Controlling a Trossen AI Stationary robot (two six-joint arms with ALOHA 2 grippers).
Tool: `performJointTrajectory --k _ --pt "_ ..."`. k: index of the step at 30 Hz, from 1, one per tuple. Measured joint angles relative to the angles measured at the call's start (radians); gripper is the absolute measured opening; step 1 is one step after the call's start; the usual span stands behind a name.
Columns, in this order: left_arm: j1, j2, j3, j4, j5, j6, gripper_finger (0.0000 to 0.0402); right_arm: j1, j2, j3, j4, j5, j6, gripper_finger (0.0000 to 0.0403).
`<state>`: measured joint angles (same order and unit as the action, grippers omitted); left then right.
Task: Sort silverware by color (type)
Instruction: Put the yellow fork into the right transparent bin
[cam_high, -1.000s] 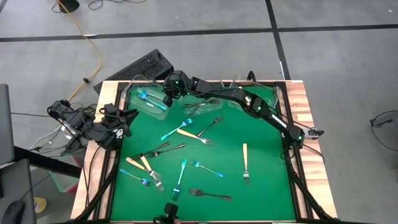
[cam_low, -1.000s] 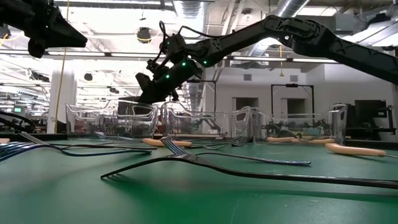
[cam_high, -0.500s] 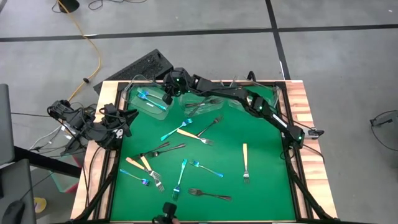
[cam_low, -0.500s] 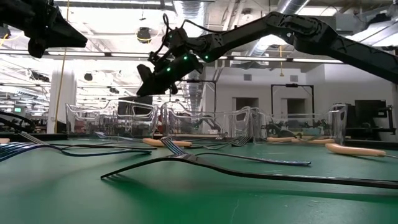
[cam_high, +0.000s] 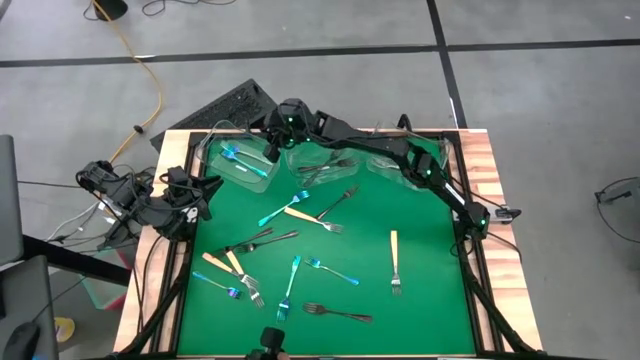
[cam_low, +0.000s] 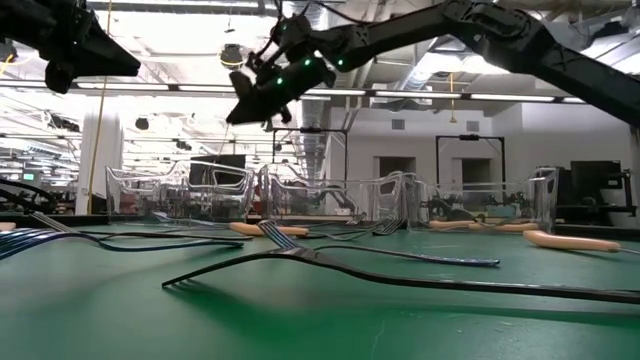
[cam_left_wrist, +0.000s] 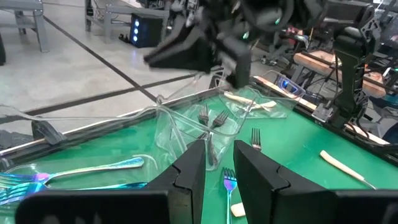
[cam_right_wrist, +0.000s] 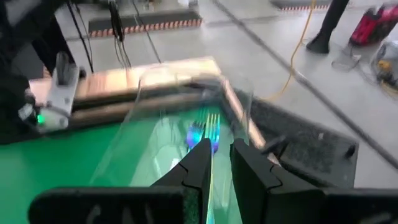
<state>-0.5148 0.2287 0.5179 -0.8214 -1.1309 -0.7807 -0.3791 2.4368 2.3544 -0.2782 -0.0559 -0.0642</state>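
Whether the right gripper's (cam_right_wrist: 216, 144) jaws are clenched on anything I cannot tell: a teal streak runs between them in the right wrist view, perhaps a held fork, perhaps one lying below. That gripper hangs high over the clear tub (cam_high: 212, 150) at the worktop's far left corner, where blue-teal forks (cam_high: 238, 157) lie.

The step looks like delivery of blue pieces to this tub. The next move calls for a reach to another loose blue fork (cam_high: 283, 208) near the middle.

The left gripper (cam_left_wrist: 217, 149) waits at the left edge, jaws parted and empty.

On the green worktop (cam_high: 430, 270), a dark fork (cam_high: 337, 313) and a cream-handled fork (cam_high: 394, 245) are unsorted. Beyond is grey floor with a yellow cable (cam_high: 150, 70).
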Motion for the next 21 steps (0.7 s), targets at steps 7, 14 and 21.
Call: performJointTrajectory --k 7,14,21 --pt "0.000 0.000 0.000 0.000 0.011 -0.002 0.0069 -0.003 -0.094 0.001 -0.081 0.001 -0.043 0.0085" --pt "0.000 0.000 0.000 0.000 0.025 -0.002 0.0069 -0.001 -0.211 0.001 -0.182 0.003 -0.123 0.0085" --pt "0.000 0.000 0.000 0.000 0.025 -0.002 0.0069 0.005 -0.353 0.001 -0.369 0.006 -0.133 0.0085"
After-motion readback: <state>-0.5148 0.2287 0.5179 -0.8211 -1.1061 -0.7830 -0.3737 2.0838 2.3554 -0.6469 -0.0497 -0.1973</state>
